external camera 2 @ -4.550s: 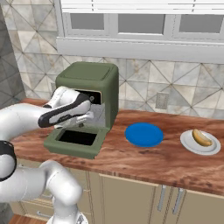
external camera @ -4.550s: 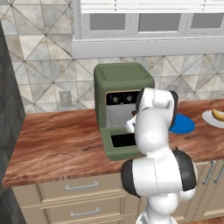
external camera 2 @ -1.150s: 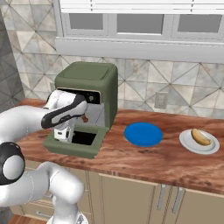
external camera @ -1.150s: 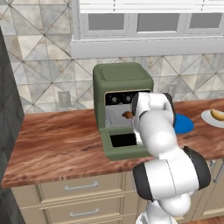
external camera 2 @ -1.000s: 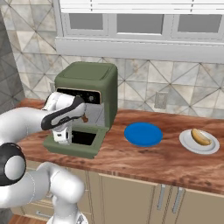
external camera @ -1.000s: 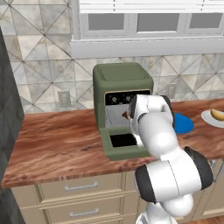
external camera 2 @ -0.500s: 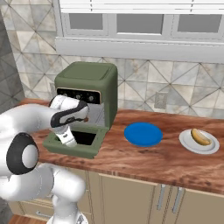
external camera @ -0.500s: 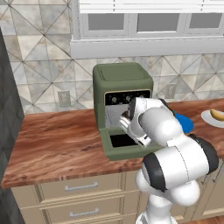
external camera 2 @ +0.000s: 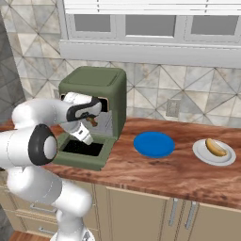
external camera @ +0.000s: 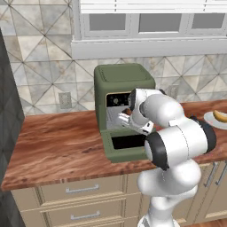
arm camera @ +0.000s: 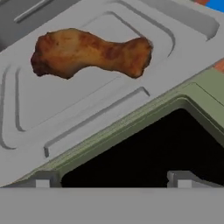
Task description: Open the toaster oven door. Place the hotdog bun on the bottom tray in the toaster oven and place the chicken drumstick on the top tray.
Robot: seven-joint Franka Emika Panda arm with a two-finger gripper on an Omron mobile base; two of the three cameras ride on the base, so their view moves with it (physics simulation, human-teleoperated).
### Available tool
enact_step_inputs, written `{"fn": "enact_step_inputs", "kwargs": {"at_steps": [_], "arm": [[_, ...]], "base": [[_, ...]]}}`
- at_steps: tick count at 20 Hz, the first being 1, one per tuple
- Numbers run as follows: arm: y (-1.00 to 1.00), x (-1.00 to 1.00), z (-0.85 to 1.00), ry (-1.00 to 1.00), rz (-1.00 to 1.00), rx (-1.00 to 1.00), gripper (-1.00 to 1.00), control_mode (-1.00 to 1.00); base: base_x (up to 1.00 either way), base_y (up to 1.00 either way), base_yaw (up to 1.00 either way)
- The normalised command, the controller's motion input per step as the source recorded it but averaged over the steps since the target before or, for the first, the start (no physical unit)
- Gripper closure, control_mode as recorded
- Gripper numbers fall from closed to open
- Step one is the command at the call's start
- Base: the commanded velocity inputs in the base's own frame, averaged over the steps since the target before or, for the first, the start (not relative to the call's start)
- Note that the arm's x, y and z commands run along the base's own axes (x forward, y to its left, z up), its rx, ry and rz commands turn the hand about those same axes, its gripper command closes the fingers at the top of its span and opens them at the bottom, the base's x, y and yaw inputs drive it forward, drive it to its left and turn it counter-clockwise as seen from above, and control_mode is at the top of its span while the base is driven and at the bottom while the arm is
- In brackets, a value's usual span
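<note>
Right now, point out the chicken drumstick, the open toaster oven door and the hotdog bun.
chicken drumstick point(arm camera: 89, 52), hand view, on the middle of the meat.
toaster oven door point(external camera 2: 101, 159), right base view, on the green frame at its right.
hotdog bun point(external camera 2: 215, 147), right base view, on the bun's middle, on its white plate.

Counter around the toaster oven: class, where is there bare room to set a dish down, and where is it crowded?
Free: the wood counter left of the toaster oven, out to the dark wall, and the front strip between the blue plate and the bun's plate. Crowded: the oven mouth, where the dropped door, the gripper and the drumstick on its tray meet.
</note>
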Motion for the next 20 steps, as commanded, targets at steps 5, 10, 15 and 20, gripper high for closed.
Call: {"fn": "enact_step_inputs", "kwargs": {"at_steps": [5, 10, 15, 20], "arm": [[0.04, 0.65, 0.31, -0.02, 0.27, -0.11, -1.0, -1.0], [0.18, 0.34, 0.05, -0.17, 0.29, -0.16, -1.0, -1.0], [0.19, 0.0, -0.01, -0.38, 0.25, -0.24, -1.0, -1.0], [0.01, -0.37, 0.03, -0.24, 0.23, -0.21, -1.0, -1.0]], "base": [[0.0, 0.0, 0.0], [0.0, 0.0, 0.0], [0.0, 0.0, 0.0], [0.0, 0.0, 0.0]]}}
